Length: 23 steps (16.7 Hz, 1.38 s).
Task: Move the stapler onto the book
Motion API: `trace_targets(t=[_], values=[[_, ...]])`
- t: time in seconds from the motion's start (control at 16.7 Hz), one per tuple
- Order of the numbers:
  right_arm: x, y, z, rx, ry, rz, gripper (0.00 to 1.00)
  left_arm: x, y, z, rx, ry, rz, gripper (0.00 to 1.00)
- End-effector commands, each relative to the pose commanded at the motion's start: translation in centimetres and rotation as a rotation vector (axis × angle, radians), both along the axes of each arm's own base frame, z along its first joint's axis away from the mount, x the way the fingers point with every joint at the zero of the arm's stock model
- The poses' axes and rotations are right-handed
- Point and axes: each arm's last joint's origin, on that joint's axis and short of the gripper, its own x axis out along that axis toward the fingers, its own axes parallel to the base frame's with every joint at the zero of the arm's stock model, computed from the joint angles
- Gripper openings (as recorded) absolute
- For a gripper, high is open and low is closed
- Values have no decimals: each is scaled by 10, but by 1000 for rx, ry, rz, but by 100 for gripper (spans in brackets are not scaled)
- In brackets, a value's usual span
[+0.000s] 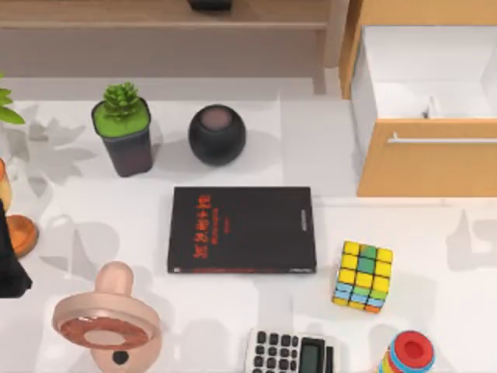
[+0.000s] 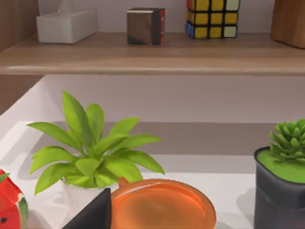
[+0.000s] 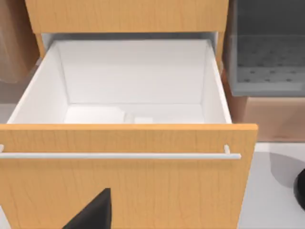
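Note:
The black book (image 1: 241, 230) with red lettering lies flat in the middle of the table, nothing on top of it. At the back right a wooden drawer (image 1: 425, 158) stands open. On its white floor lies a small pale grey-white piece, the stapler (image 1: 428, 109), also seen in the right wrist view as a low pale shape, the stapler (image 3: 136, 118). My right gripper (image 3: 90, 214) hangs in front of the drawer's front panel (image 3: 124, 176), apart from it. My left gripper (image 2: 90, 215) sits at the table's left edge, beside an orange dish (image 2: 162, 205).
A potted succulent (image 1: 124, 140) and a black round speaker (image 1: 217, 134) stand behind the book. A colour cube (image 1: 363, 276) is right of it; a calculator (image 1: 291, 353), a ring toy (image 1: 408, 353) and a pink round object (image 1: 109, 322) line the front.

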Motion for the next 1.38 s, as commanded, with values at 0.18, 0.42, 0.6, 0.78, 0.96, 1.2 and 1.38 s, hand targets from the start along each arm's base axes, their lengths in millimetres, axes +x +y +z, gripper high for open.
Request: trace_targets(t=[0.18, 0.42, 0.6, 0.78, 0.96, 1.2, 1.38], values=[[35, 4, 46, 6, 185, 11, 100, 0, 0, 0, 0, 0, 0, 100], [119, 15, 87, 6, 457, 24, 100, 0, 0, 0, 0, 0, 0, 100], [196, 28, 85, -1, 665, 31, 100, 0, 0, 0, 0, 0, 0, 100], [266, 43, 55, -15, 868, 37, 100, 0, 0, 0, 0, 0, 0, 100], [316, 57, 12, -30, 1044, 39, 100, 0, 0, 0, 0, 0, 0, 100], [351, 67, -32, -42, 1186, 31, 100, 0, 0, 0, 0, 0, 0, 100], [360, 68, -42, -40, 1215, 23, 100, 0, 0, 0, 0, 0, 0, 100]])
